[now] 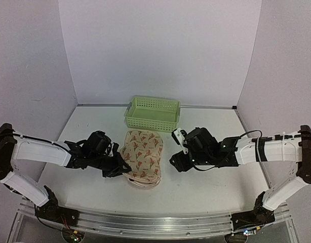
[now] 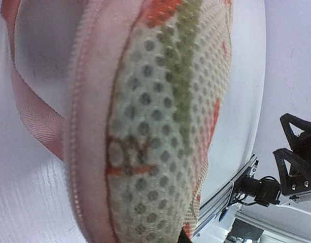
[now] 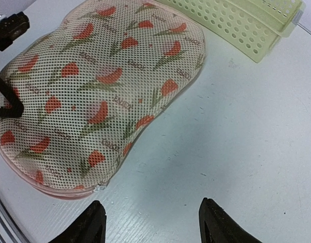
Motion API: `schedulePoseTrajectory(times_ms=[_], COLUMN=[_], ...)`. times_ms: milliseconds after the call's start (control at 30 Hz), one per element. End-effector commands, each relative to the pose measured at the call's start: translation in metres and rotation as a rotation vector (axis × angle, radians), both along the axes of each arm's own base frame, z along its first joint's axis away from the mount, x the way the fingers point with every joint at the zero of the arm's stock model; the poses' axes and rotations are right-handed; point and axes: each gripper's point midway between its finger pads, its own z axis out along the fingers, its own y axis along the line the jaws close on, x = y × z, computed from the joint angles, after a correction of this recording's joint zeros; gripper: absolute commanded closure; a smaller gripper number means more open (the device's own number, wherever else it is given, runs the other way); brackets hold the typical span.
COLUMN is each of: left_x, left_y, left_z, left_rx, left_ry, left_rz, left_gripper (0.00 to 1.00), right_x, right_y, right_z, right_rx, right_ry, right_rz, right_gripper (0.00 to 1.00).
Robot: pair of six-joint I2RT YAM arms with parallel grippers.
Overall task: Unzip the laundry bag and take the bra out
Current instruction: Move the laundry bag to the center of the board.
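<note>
Top view: the bag [image 1: 143,157] lies mid-frame on the white table [image 1: 211,190], below the basket [image 1: 152,113]. The left gripper [image 1: 122,168] clamps its left edge; the right gripper [image 1: 177,161] stands just right of it. Both arms bend inward.
Left wrist: the bag's mesh fills the middle of the frame.
Right wrist: the bag lies upper left, beyond parted, empty fingers [image 3: 89,224].

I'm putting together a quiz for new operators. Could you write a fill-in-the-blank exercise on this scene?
1. Behind the laundry bag stands a light-green perforated ____.
2. The right hand has its fingers ____ and holds nothing.
3. In the top view, the left hand grips the bag on its ____ side.
Missing words: basket; open; left.
</note>
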Motion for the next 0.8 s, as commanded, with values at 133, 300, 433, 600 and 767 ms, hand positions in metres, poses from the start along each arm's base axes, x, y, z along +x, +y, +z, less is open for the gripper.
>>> schedulePoseTrajectory(times_ms=[133,300,433,600,767], left_x=[0.018,0.026,0.039,0.058,0.084], left_y=[-0.019,-0.006,0.008,0.024,0.035], left_z=[0.03,0.041,0.055,0.069,0.072], left_rx=[-0.018,0.071,0.171,0.225,0.239], left_ry=[-0.072,-0.125,-0.196,-0.25,-0.285], left_rz=[0.038,0.062,0.083,0.08,0.051], left_gripper=[0.56,0.43,0.37,0.34,0.32], right_x=[0.008,0.01,0.01,0.011,0.011], right_y=[-0.009,-0.012,-0.011,-0.008,-0.005], right_z=[0.009,0.007,0.007,0.008,0.006], right_rx=[0.017,0.004,0.008,0.014,0.024], right_ry=[-0.036,-0.046,-0.046,-0.048,-0.039], right_rz=[-0.073,-0.088,-0.088,-0.082,-0.079], right_gripper=[0.32,0.3,0.3,0.29,0.29])
